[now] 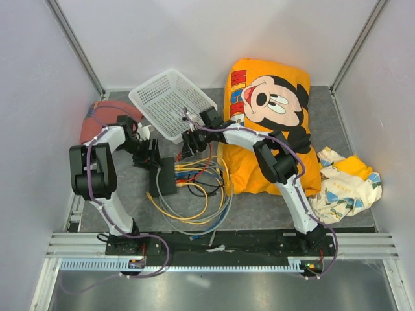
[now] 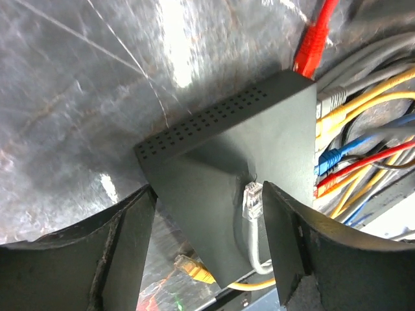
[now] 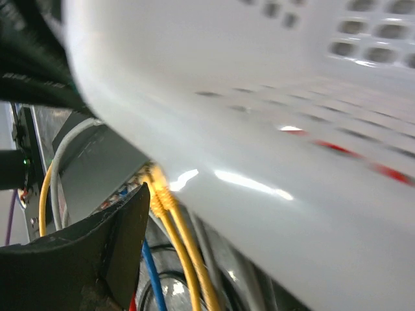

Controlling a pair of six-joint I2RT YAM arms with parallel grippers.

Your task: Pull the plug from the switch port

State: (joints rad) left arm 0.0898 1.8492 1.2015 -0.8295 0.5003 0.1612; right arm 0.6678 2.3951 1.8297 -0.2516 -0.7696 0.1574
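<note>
The switch (image 1: 162,176) is a flat black box on the grey mat, with several coloured cables (image 1: 198,184) plugged into its right side. In the left wrist view the switch (image 2: 240,155) lies between my open left gripper (image 2: 209,207), whose fingers straddle its near end without touching. A loose grey cable with a clear plug (image 2: 251,199) rests on the switch. My right gripper (image 1: 191,144) hovers at the switch's far end, under the basket's rim. Only one finger (image 3: 110,246) shows, beside two yellow plugs (image 3: 155,191) seated in the switch (image 3: 97,168).
A white mesh basket (image 1: 170,103) is tilted just behind the switch and fills the right wrist view (image 3: 272,97). An orange Mickey Mouse cushion (image 1: 272,123) lies to the right, a patterned cloth (image 1: 347,181) at far right, and a reddish-brown object (image 1: 97,120) at back left. A loose yellow plug (image 2: 191,267) lies by the switch.
</note>
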